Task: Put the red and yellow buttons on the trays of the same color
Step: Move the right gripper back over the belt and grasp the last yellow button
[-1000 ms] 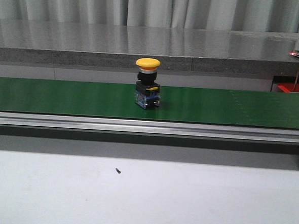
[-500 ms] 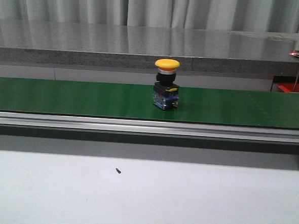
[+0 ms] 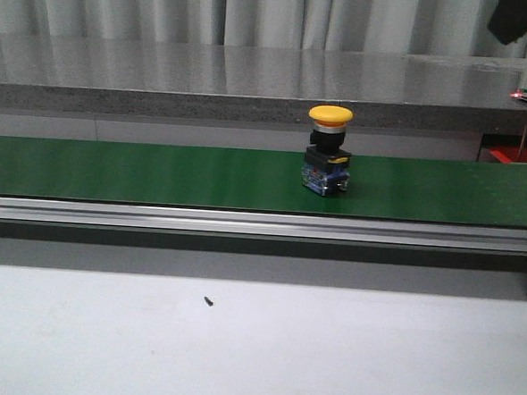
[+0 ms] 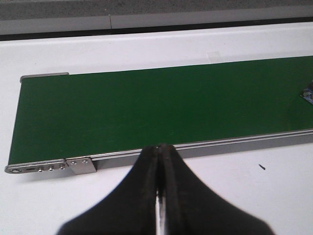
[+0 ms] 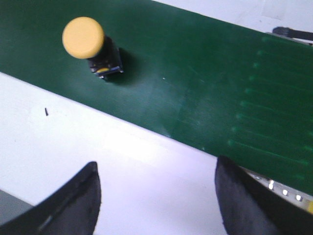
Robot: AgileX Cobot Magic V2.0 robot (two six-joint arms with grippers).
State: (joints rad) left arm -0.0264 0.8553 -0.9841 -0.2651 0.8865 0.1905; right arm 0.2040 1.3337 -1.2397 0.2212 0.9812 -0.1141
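Note:
A yellow mushroom-head button (image 3: 328,150) on a black and blue base stands upright on the green conveyor belt (image 3: 158,173), right of the middle. It also shows in the right wrist view (image 5: 88,46). My right gripper (image 5: 156,188) is open and empty, high above the white table near the belt's edge; a dark part of that arm (image 3: 516,18) shows at the front view's top right. My left gripper (image 4: 160,161) is shut and empty, above the table by the belt's left end. No red button and no trays are in view.
The belt runs across the table on an aluminium frame (image 3: 262,224). A grey stone ledge (image 3: 253,80) lies behind it. A small black screw (image 3: 208,301) lies on the white table. A red object (image 3: 519,156) and wires sit at the far right.
The yellow button has travelled to the right along the belt. A dark part of the right arm has come into the front view's top right corner.

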